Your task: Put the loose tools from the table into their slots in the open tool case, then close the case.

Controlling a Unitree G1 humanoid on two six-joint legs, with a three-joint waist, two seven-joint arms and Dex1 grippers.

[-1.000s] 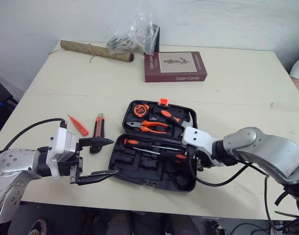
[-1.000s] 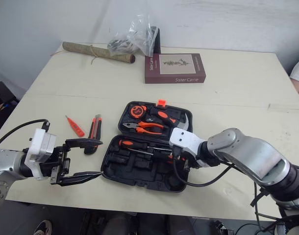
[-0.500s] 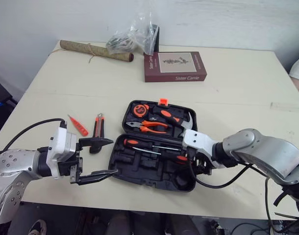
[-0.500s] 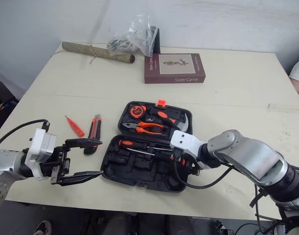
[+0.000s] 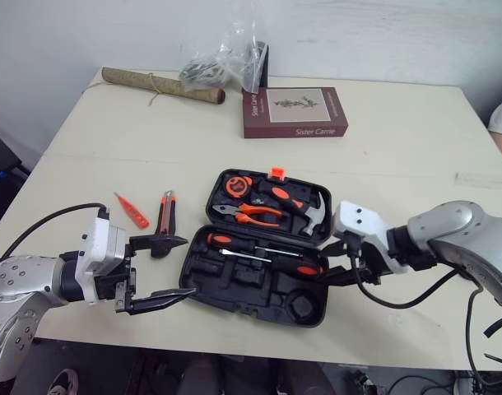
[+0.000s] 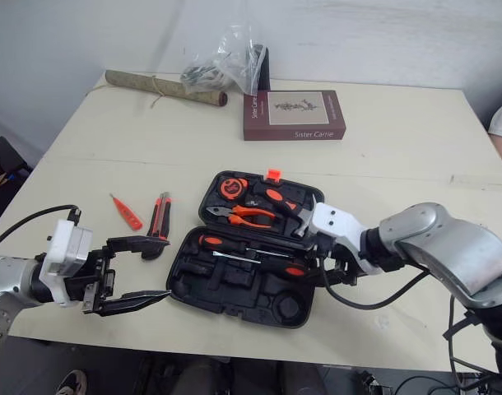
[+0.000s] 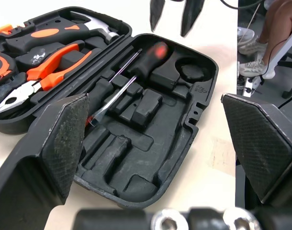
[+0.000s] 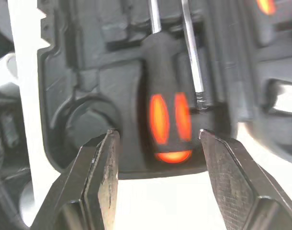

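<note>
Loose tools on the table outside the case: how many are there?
2 in view. A slim orange tester screwdriver lies left of the open black plastic tool case. A black-and-orange utility knife lies between the two. The empty round slot in the case suggests that another may be hidden.

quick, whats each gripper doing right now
left gripper: open, holding nothing
right gripper: open, holding nothing, just off the screwdriver lying in the case

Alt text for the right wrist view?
The open right gripper faces a black-and-orange screwdriver handle lying in the tool case. An empty round slot sits beside the handle.
</note>
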